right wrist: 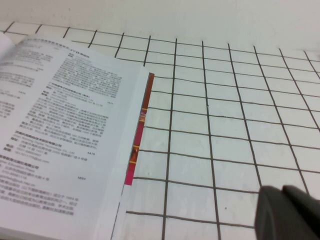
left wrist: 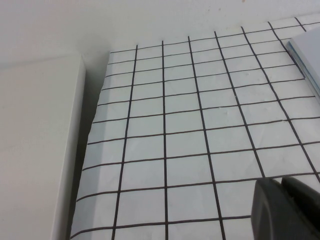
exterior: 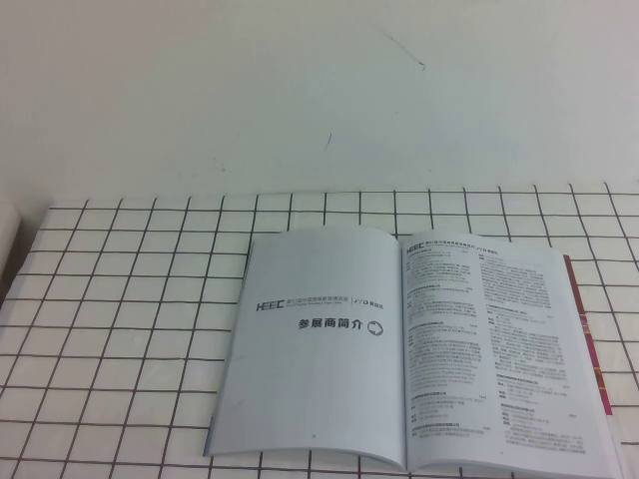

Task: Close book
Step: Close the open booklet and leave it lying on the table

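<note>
Evidently unstarted: book [exterior: 409, 349] lies open.
Left gripper [left wrist: 287, 210] over bare cloth [left wrist: 190, 125], right gripper [right wrist: 287, 212] near the red cover edge [right wrist: 140, 135], widths I can't tell; next, fold that side over.

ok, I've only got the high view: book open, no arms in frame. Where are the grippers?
Observer: Left gripper hovers over bare grid cloth, apart from the book; only the book's corner shows in its wrist view.
Operator: And the right?
Observer: Right gripper is over the cloth too, on the side of the book's red cover edge, apart from it and not touching.
</note>
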Motion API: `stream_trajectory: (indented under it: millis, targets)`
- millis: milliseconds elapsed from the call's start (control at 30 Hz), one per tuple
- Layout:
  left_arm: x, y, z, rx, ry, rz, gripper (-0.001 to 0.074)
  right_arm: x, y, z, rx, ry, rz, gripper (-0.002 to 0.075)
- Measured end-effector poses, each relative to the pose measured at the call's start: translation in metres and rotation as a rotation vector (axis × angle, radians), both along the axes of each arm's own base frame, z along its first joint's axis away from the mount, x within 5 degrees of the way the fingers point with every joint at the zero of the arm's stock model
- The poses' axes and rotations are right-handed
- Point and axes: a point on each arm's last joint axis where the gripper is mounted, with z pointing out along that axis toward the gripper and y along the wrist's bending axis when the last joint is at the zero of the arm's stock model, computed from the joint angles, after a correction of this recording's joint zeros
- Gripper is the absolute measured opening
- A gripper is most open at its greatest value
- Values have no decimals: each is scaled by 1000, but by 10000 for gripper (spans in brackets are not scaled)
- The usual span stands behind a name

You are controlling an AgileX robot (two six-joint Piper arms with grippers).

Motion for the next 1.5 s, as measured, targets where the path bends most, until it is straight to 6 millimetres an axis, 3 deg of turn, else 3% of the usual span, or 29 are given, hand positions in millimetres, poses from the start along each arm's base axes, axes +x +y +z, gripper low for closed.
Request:
stream_trajectory:
  millis: [1067,1333,1500]
  targets:
    - [2,-1,5,-75,-72,9,-4,1,-1,2,-3,-30,-7,-3]
    - [2,11,40,-365,-468,137,-4,5,-6,25,-29,-305,-62,-3]
    - [-2,20,51,-436,-617,211,-4,5,-8,37,-40,-429,-86,-3]
